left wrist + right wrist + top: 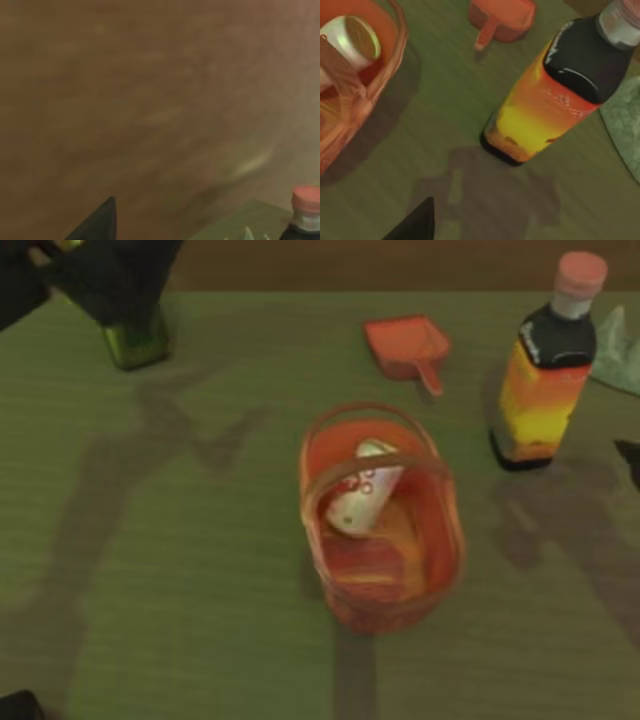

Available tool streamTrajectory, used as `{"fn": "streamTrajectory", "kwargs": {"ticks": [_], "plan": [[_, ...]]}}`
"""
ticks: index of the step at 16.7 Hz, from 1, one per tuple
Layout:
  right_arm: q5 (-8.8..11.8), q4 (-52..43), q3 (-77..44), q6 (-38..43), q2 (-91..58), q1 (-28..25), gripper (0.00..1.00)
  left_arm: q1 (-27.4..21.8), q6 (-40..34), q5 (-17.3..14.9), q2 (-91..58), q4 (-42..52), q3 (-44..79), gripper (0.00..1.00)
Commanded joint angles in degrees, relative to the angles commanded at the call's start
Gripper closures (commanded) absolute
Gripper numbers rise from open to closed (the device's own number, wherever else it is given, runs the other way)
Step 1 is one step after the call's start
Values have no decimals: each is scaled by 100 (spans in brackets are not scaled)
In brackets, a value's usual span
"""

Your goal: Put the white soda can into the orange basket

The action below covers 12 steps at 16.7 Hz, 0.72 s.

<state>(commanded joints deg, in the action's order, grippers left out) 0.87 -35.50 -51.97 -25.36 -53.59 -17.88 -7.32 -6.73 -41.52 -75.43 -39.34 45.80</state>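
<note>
The white soda can (pixel 365 495) with red markings lies tilted inside the orange basket (pixel 440 540), under its arched handle, at the table's middle. The right wrist view shows the can (pixel 350 42), metallic top up, in the basket (pixel 390 65). My right gripper (pixel 632 455) is drawn back to the table's right edge, away from the basket; one dark fingertip (pixel 420 222) shows over bare table and holds nothing. My left gripper (pixel 110 280) hangs at the far left corner, one fingertip (pixel 102 222) showing, nothing in it.
A tall dark bottle with an orange-yellow label and pink cap (pixel 545 370) stands at the right rear. A small orange scoop tray (pixel 408 345) lies behind the basket. A green bottle (pixel 135 340) stands under my left arm. A pale green thing (pixel 620 355) sits at the right edge.
</note>
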Motion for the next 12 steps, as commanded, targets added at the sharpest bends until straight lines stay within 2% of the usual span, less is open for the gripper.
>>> {"fn": "streamTrajectory", "kwargs": {"ticks": [7,12], "plan": [[-29,-2493,-3831,-1723,-3798,-1160,0,525,32,2177,3959,2035,-2174,0],[-69,-3998,-5991,-2688,-6059,-1793,0,745,342,3386,6144,3196,-3590,0]]}}
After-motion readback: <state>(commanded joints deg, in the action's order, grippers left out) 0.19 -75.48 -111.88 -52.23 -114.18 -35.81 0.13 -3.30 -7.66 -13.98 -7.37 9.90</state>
